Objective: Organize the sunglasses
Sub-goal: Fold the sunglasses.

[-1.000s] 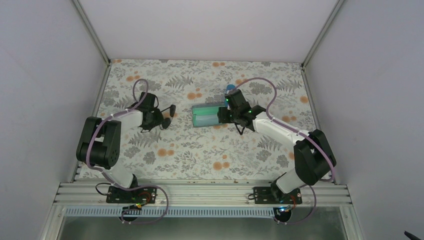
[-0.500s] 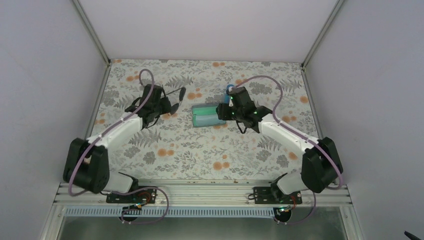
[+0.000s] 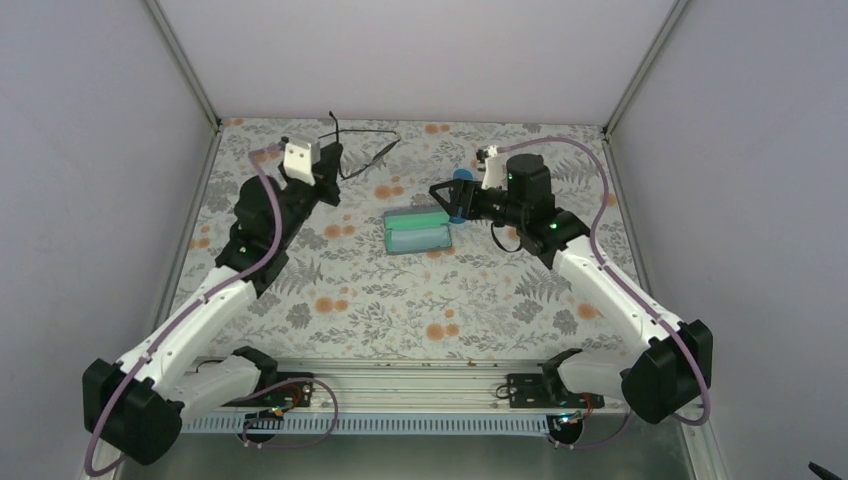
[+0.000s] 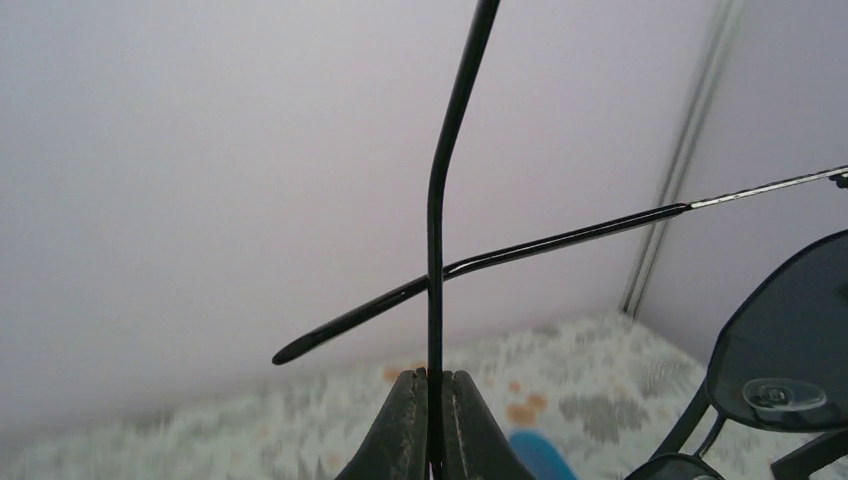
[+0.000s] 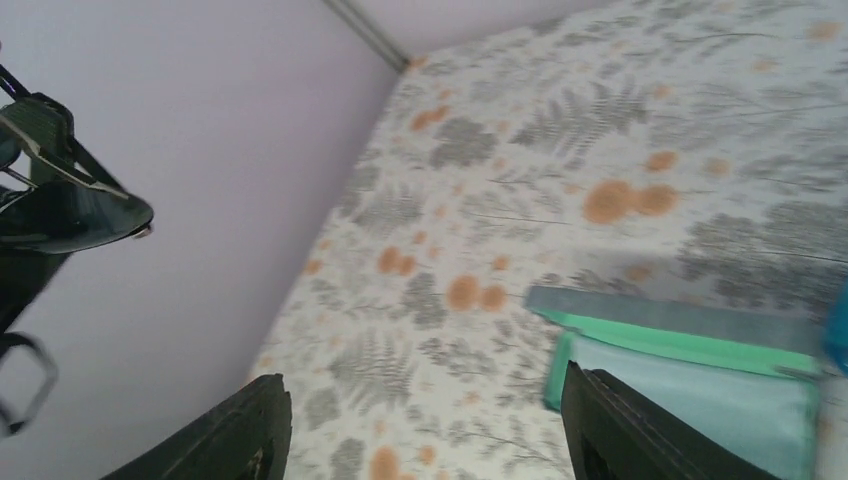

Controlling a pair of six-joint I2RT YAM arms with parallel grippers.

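My left arm stretches up and forward, its end effector (image 4: 434, 388) clenched on one temple of the black sunglasses (image 4: 788, 340), high above the surface (image 3: 400, 300). My right end effector (image 3: 447, 197) hangs released over the open case (image 3: 418, 232).

Three cameras are watching one floral table (image 3: 400, 300): one high up, two riding the wrists.

The top camera is looking down from above and behind the arm bases, taking in the whole table from far off. The left wrist camera is sitting close behind the left gripper (image 4: 435, 385), tilting up at the pale walls (image 4: 200, 150), with the black sunglasses (image 4: 436, 200) right in front of it. The right wrist camera is looking low across the table past the right gripper (image 5: 420, 378). All three are catching the black sunglasses; the top and right wrist views are also sharing the open case (image 5: 690, 370).
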